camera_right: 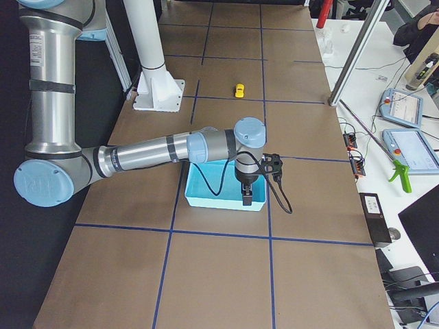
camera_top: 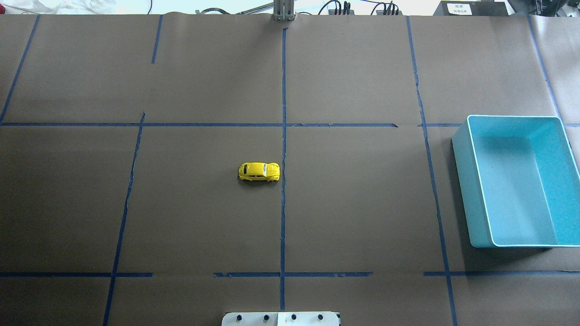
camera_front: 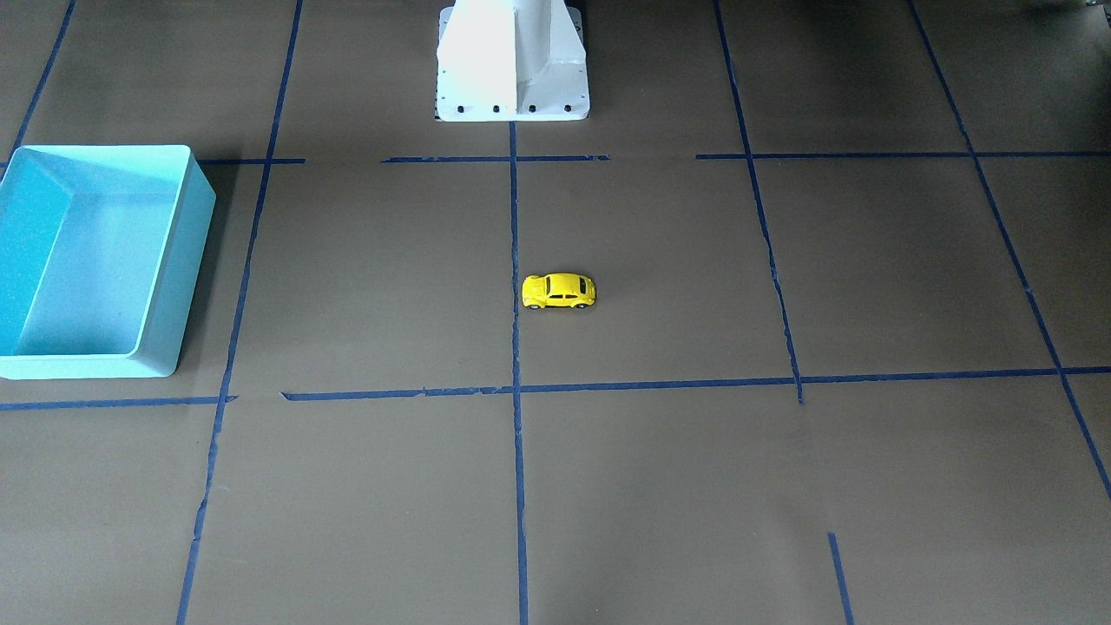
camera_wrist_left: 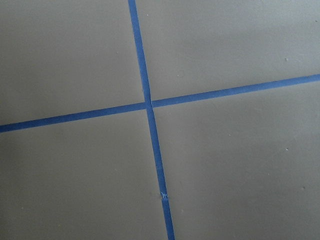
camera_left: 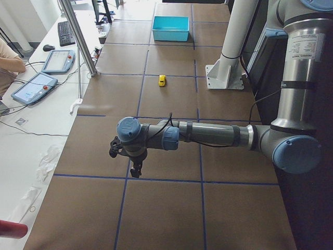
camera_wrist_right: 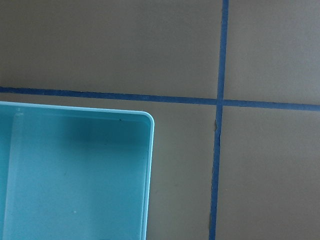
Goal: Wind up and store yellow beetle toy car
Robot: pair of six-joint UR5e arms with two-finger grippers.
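The small bright yellow Beetle-shaped toy car (camera_top: pixel 259 171) stands on its wheels near the centre of the brown paper-covered table (camera_top: pixel 362 203), just beside the central blue tape line (camera_top: pixel 283 217) and well apart from both grippers. The open rectangular turquoise plastic bin (camera_top: pixel 469 181) sits on the robot's right side of the table, well apart from the car. The left gripper (camera_left: pixel 136 171) hangs above bare paper near a tape crossing; whether its claw is apart or together cannot be told. The right gripper (camera_right: pixel 247 197) hangs over a corner of the bin; its claw state likewise cannot be told.
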